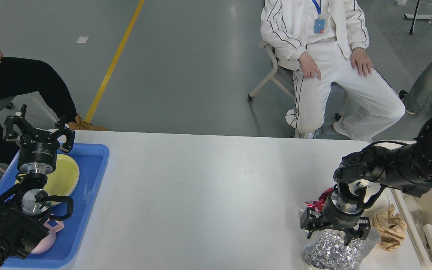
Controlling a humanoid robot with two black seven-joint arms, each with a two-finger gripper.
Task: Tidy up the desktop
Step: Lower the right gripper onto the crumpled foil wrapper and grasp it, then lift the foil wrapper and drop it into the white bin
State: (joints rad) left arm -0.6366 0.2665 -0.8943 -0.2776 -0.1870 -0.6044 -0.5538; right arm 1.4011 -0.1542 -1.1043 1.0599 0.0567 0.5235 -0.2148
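Your right gripper [332,230], jaws spread, sits over the foil wad [332,251] at the table's [208,187] 5 o'clock. Center, then pinch gently. Left gripper [38,131] jaws spread, empty.

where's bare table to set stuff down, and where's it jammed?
The desktop is bare across its middle, from the blue tray to the right gripper. Crowded at right: foil wrapper, red wrapper, crumpled brown paper, bin. The tray holds a yellow plate under the left gripper.
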